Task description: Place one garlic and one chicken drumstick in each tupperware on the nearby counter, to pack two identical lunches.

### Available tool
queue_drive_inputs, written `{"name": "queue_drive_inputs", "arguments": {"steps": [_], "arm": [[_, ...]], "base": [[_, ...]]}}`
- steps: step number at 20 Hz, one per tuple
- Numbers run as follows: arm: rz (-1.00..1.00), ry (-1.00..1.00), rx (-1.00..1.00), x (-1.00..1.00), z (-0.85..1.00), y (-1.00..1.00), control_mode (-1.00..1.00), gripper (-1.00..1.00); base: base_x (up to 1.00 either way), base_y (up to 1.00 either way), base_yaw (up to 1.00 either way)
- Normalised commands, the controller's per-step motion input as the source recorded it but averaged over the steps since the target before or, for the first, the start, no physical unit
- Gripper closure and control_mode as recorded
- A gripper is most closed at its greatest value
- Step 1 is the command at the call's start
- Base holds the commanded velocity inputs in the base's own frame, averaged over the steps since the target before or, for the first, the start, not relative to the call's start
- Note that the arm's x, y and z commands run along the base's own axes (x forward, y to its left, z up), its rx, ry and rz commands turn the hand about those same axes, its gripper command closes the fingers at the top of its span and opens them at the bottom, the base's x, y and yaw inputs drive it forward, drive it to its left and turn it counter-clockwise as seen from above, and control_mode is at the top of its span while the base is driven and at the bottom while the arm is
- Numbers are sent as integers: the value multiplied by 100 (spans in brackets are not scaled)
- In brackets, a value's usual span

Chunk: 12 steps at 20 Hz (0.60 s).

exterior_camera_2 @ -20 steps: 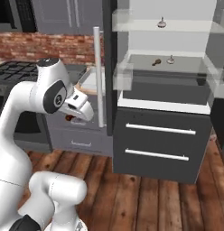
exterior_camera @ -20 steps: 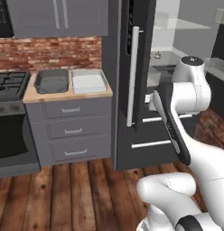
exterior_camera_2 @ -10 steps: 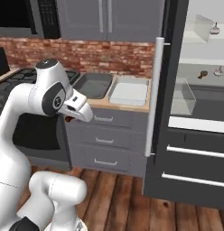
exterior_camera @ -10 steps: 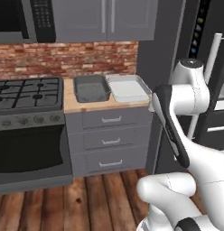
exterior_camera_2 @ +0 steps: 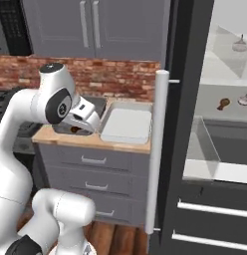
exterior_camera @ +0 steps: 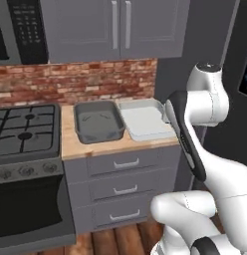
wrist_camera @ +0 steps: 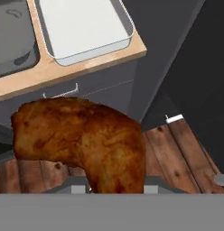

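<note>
- The jaws were closed on a chicken drumstick; in the hand view it sat large and brown between the two dark finger tips, in the air above the wooden floor in front of the drawers.
- In the right base view the same drumstick appeared as a small orange spot under the white hand, near the front edge of the bench.
- On the tan bench two tupperware trays stood side by side, touching or nearly so: the darker tupperware on the left, next to the black stove, and the paler tupperware on the right.
- The inside of the paler tray looked bare in the hand view; in the darker tray I could not tell the contents.
- In the open fridge at the right, a second drumstick lay on a shelf with one garlic near it, and another garlic was on the shelf above.
</note>
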Motion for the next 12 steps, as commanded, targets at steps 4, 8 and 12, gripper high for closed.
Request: {"name": "queue_drive_inputs", "arguments": {"steps": [4, 8, 12], "arm": [[0, 0, 0, 0, 0, 0, 100, 100], [0, 0, 0, 0, 0, 0, 100, 100], [-3, 21, 5, 100, -78, 0, -100, 100]], "base": [[100, -10, -12], [100, 3, -7], [0, 0, 0]]}}
